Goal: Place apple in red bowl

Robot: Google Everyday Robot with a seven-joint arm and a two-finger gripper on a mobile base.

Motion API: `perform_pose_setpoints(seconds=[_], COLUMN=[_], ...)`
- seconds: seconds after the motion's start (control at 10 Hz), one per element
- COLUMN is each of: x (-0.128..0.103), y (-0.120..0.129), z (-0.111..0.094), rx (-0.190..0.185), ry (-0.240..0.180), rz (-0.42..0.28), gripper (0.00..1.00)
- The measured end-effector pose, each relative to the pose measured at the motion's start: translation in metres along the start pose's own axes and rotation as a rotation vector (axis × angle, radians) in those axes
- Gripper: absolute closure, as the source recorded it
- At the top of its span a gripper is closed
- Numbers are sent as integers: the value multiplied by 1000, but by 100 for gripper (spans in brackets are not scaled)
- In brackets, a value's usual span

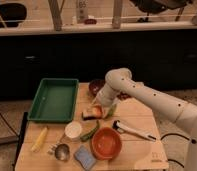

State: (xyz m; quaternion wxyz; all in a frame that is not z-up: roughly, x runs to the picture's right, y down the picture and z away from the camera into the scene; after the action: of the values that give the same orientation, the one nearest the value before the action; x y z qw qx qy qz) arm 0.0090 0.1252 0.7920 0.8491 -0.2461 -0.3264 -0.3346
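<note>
The apple (94, 111), reddish-orange, lies on the wooden table (142, 112) near its middle, on or beside a dark flat item. My gripper (101, 107) is low over the apple's right side, touching or nearly touching it, and a green leafy thing (111, 110) sits just to its right. The red bowl (106, 143) stands empty at the table's front, a short way in front of the apple and slightly to the right.
A green tray (53, 99) fills the left back. A dark bowl (96, 87) stands behind the apple. A white cup (72, 130), a green vegetable (89, 133), a yellow corn cob (39, 139), a metal cup (62, 152), a blue sponge (84, 156) and a black-and-white tool (134, 131) surround the red bowl.
</note>
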Motion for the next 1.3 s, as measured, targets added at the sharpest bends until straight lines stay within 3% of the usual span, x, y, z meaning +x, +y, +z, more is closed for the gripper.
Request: perform_pose_setpoints(seconds=[0.3,0.7,1.3], x=[-22,-60,-87], y=[17,64,107], z=[0,2,-1], rx=[-42,-160,-231], ry=[-12,-53,-103], rz=[-37,-110,-187], gripper=[99,99,99])
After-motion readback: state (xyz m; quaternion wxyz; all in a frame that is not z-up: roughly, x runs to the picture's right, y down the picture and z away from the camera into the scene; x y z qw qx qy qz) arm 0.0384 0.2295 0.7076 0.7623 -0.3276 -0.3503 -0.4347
